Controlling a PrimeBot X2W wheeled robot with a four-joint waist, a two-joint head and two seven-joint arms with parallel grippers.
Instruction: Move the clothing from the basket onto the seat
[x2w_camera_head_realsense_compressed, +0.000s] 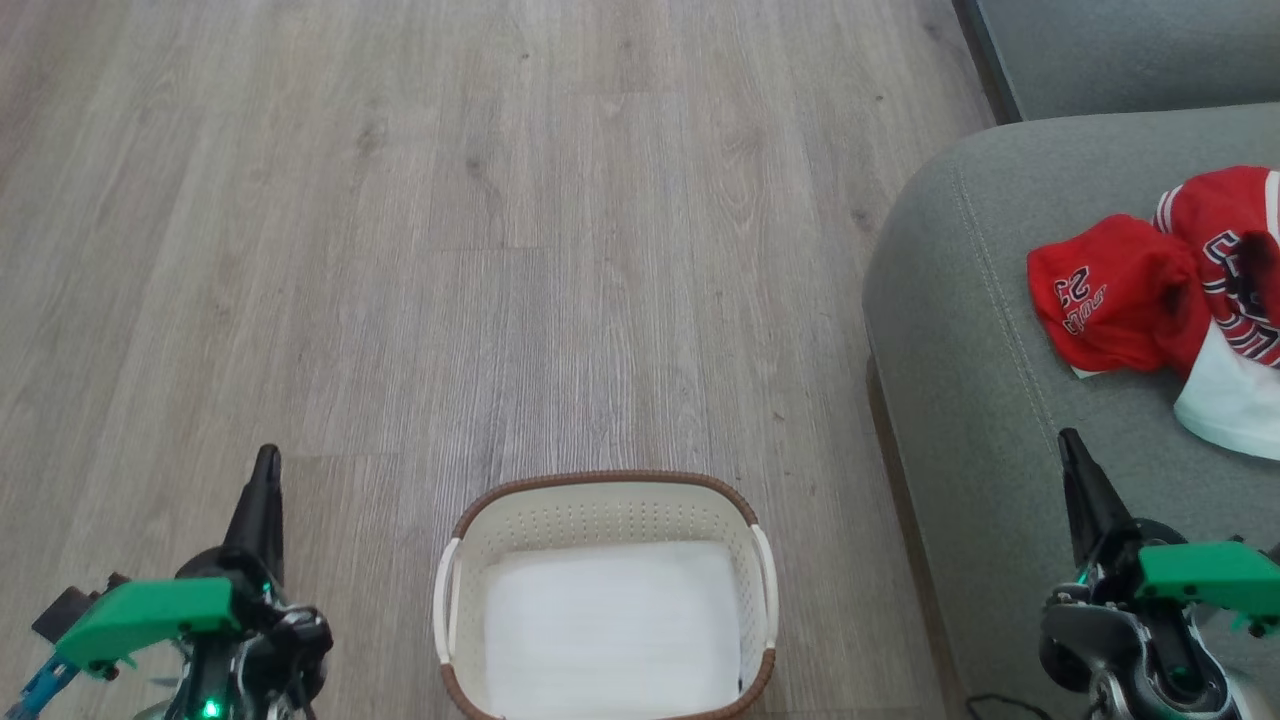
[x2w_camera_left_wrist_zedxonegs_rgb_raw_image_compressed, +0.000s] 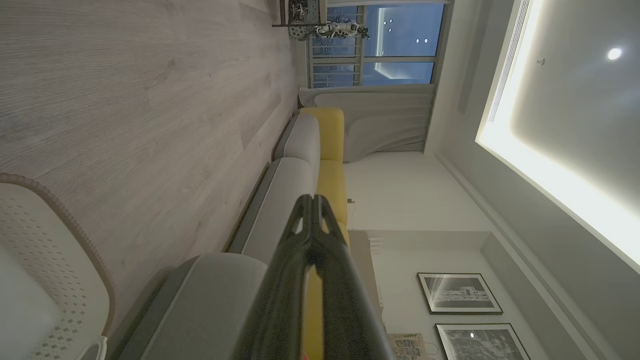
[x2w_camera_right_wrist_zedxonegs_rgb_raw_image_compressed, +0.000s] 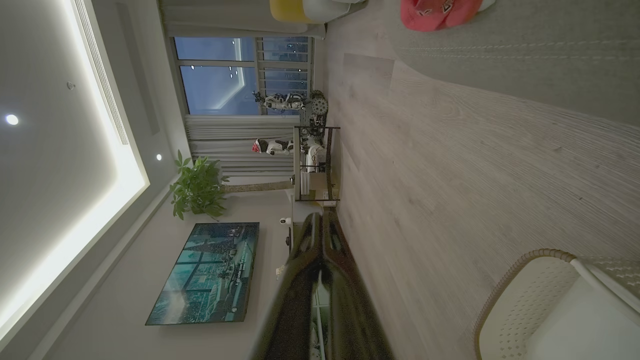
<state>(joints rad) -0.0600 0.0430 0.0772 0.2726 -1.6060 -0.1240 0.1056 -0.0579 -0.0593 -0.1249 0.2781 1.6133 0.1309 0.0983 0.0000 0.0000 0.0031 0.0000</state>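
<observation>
My left jaws and right jaws, pressed together and empty, flank the basket (x2w_camera_head_realsense_compressed: 600, 478); the clothing (x2w_camera_head_realsense_compressed: 1120, 290) lies on the seat (x2w_camera_head_realsense_compressed: 960, 300), beyond the right pair.

Left tool (x2w_camera_head_realsense_compressed: 266, 468): two long, glossy black fingers tapering to a narrow tip.
Right tool (x2w_camera_head_realsense_compressed: 1070, 445): the same dark tapered pair, with slotted cut-outs near the tips.
Green cover (x2w_camera_head_realsense_compressed: 150, 612): a bright green plastic plate behind each tool's base.
Green light (x2w_camera_head_realsense_compressed: 210, 708): small and glowing, below the left tool.
Blue piece (x2w_camera_head_realsense_compressed: 38, 688): left of that light.
Grey joint (x2w_camera_head_realsense_compressed: 1090, 630): rounded metal housing behind the right tool.
Black cable (x2w_camera_head_realsense_compressed: 1000, 706): thin, looping left of that joint.
</observation>
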